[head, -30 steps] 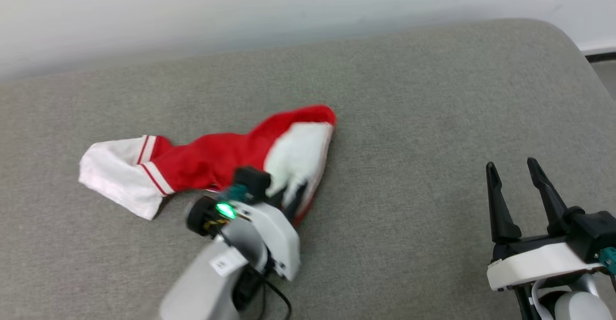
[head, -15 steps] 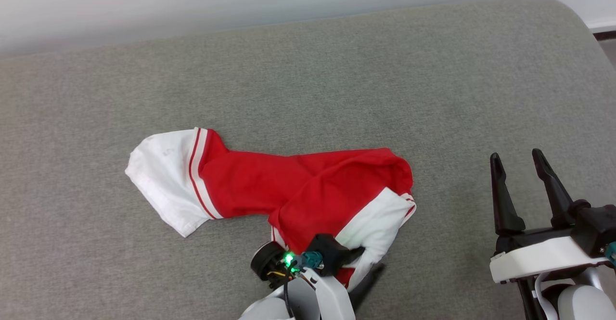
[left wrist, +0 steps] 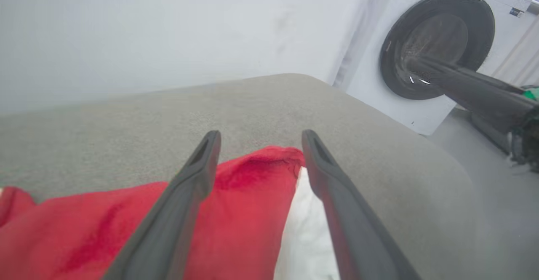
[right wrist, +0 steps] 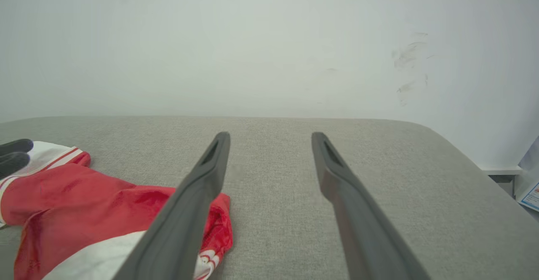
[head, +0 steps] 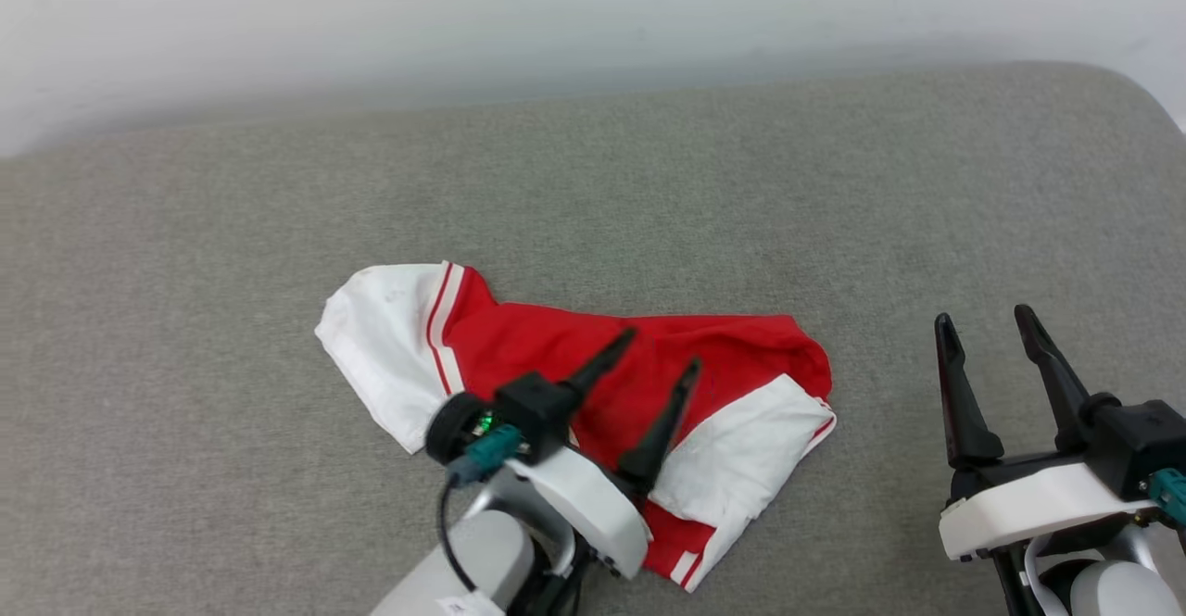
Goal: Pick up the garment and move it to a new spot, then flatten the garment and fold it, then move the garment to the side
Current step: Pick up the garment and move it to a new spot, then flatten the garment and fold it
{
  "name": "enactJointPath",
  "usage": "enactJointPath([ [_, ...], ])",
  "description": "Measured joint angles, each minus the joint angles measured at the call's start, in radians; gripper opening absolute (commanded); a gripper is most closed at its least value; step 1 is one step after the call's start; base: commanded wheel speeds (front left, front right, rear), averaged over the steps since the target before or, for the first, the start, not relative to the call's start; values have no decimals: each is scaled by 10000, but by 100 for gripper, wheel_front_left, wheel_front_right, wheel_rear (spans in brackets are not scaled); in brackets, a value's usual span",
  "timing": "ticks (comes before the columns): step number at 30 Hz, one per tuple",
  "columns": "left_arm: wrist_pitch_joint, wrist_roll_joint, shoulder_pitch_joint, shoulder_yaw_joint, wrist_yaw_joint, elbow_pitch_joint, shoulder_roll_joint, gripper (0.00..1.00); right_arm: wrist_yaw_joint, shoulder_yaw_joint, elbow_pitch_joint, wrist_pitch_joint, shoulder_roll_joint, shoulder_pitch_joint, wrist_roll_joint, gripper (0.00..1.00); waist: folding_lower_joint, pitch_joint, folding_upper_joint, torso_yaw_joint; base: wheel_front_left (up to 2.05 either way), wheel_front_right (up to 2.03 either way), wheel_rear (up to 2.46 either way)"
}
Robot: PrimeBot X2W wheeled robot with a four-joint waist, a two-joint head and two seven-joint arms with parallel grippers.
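The garment [head: 741,357] lies crumpled on the grey cushion [head: 649,190], red with white sleeves at its left and lower right ends. My left gripper [head: 662,352] hovers over its middle, open, nothing between the fingers. In the left wrist view the red cloth [left wrist: 248,212] and a white sleeve [left wrist: 305,238] lie below the open left gripper [left wrist: 259,139]. My right gripper [head: 984,320] stands open at the lower right, apart from the cloth. In the right wrist view the garment [right wrist: 84,196] lies left of the open right gripper [right wrist: 269,139].
A white wall [head: 556,14] runs behind the cushion. The cushion's rounded right corner [head: 1140,97] drops off at the far right. A white washing machine with a dark round door [left wrist: 438,44] stands beyond the cushion in the left wrist view.
My left gripper has let go of the white sleeve and opened, lifting off the cloth. The garment now lies spread wider. The head camera has shifted; the right gripper stays open.
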Motion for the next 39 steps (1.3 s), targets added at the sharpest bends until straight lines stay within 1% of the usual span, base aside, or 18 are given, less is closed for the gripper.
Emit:
enactJointPath([
  [2, -44, -153, 106, 516, 242, -184, -52, 100, 0, -2, -29, 77, 0, 80, -29, 100, 0, -119, 0, 113, 0, 0, 0],
  [3, -52, -79, 214, 1049, 443, -477, -59, 100, 0, 15, -75, 104, -2, 119, -38, 100, 0, -228, 0, 221, 0, 0, 0],
  [9, -81, 593, 900, 2604, 865, -1210, 167, 100, 0, 33, -136, 276, 0, 317, -40, 100, 0, -527, 0, 522, 0, 0, 0],
  [15, -82, 911, 1763, 4130, 1097, -1413, 433, 100, 0, 82, -182, 368, 0, 477, -38, 100, 0, -756, 0, 763, 0, 0, 0],
  [19, -81, 1039, 2343, 4826, 1011, -1446, 591, 100, 0, 82, -209, 412, 0, 710, -25, 100, 0, -941, 0, 867, 0, 0, 0],
  [23, -81, 1260, 2801, 5095, 828, -1499, 665, 100, 0, 81, -245, 504, 0, 909, -23, 100, -1, -1126, 0, 924, 0, 0, 0],
  [28, -82, 1434, 3146, 5131, 604, -1465, 562, 100, 0, 42, -313, 585, 0, 1152, 25, 100, 0, -1294, 0, 890, 0, 0, 0],
  [39, -81, 1622, 3359, 5256, 389, -1398, 376, 100, 0, 29, -472, 704, 0, 1378, 48, 100, 0, -1400, 0, 779, 0, 0, 0],
])
